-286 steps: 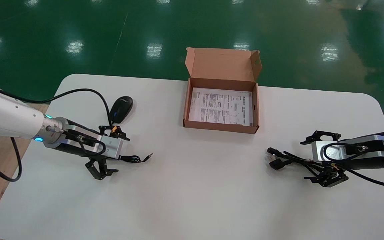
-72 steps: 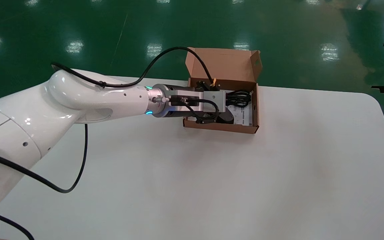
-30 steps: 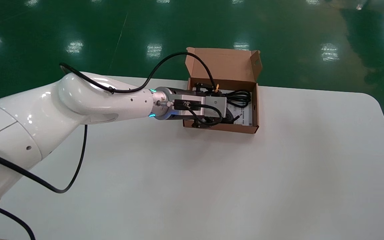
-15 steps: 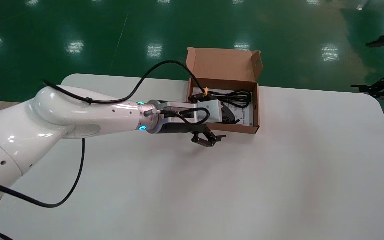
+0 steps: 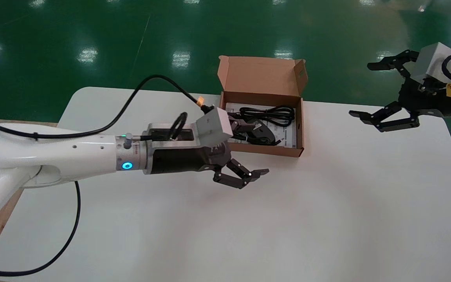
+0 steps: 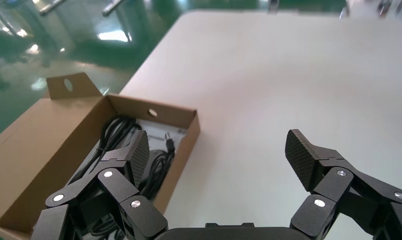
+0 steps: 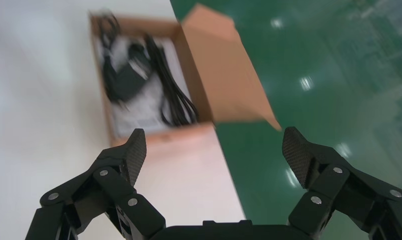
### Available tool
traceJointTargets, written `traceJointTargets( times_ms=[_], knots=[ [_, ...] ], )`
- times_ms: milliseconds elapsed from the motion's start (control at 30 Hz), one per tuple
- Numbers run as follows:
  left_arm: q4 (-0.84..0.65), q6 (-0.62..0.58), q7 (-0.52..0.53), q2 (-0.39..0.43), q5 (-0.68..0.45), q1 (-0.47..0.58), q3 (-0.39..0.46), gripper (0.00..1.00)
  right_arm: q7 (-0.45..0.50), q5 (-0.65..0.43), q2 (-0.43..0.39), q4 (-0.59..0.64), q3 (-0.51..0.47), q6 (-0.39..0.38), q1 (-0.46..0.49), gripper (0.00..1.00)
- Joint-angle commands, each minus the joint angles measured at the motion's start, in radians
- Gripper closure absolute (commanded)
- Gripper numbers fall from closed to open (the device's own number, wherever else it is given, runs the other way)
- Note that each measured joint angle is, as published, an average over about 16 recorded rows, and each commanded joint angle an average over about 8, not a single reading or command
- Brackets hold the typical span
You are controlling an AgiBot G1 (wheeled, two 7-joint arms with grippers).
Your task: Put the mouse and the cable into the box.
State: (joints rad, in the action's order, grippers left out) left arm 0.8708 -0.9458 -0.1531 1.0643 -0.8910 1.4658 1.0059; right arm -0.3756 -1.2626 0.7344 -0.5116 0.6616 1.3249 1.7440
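Two black items lay in the open brown cardboard box (image 5: 300,129) in the head view: coiled cable (image 5: 266,113) rearward, rounded mouse (image 5: 262,135) frontward. Left wrist view: left gripper (image 6: 219,155) gaped empty just beside the box, its pads (image 6: 139,150) finely textured. Right wrist view: right gripper (image 7: 214,155) spread wide, well apart from it.

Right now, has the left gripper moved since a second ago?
Yes. The left gripper has pulled out of the box, toward the robot, jaws open.

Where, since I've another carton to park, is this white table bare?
Bare: the near half of the white table, and the stretch between the brown cardboard box and the open right gripper at the far right corner. Crowded: by the box's front wall, where the open left gripper hovers.
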Motion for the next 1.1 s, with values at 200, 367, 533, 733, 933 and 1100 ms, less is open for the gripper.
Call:
traceJointTargets(
  times_ms=[200,367,533,733,933,1100],
  knots=[
    [0.081,-0.108,0.067,-0.089,0.031,-0.077,-0.142,0.0,0.11,0.104,-0.024,-0.151,-0.075,0.033,-0.131,0.0],
    [0.139,-0.185,0.115,-0.152,0.054,-0.132,-0.244,0.0,0.189,0.179,-0.041,-0.26,-0.128,0.057,-0.225,0.0],
    [0.197,-0.262,0.162,-0.216,0.076,-0.186,-0.346,0.0,0.268,0.253,-0.059,-0.367,-0.182,0.081,-0.318,0.0],
    [0.266,-0.354,0.219,-0.292,0.103,-0.252,-0.467,0.0,0.362,0.342,-0.079,-0.497,-0.246,0.11,-0.431,0.0],
    [0.335,-0.446,0.276,-0.368,0.13,-0.317,-0.589,0.0,0.457,0.431,-0.1,-0.626,-0.31,0.138,-0.543,0.0],
    [0.388,-0.516,0.32,-0.425,0.151,-0.367,-0.681,0.0,0.528,0.499,-0.115,-0.724,-0.358,0.16,-0.628,0.0]
  ],
)
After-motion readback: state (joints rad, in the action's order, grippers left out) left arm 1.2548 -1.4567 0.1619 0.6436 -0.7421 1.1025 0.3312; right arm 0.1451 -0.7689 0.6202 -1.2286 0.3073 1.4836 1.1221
